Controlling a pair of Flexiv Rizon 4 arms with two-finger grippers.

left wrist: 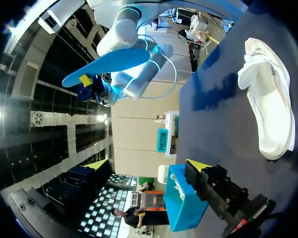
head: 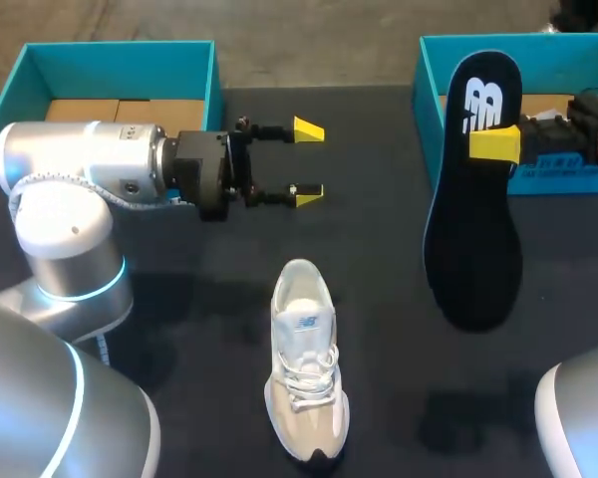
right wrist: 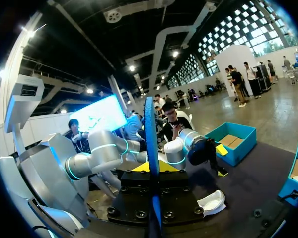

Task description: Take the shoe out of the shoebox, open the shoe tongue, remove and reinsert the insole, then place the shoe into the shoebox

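The shoe [head: 304,363] lies laces up in the middle of the table [head: 379,249], touching neither arm. The right gripper [head: 495,142] pinches the insole [head: 473,199] near one end — it hangs black face up over the table, in front of the right box [head: 578,50]. The left gripper [head: 309,159] is spread and holds nothing — it hovers beside the left box [head: 120,60], beyond the shoe.

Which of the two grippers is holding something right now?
The right gripper, shut on the black insole; the left gripper is open and empty.
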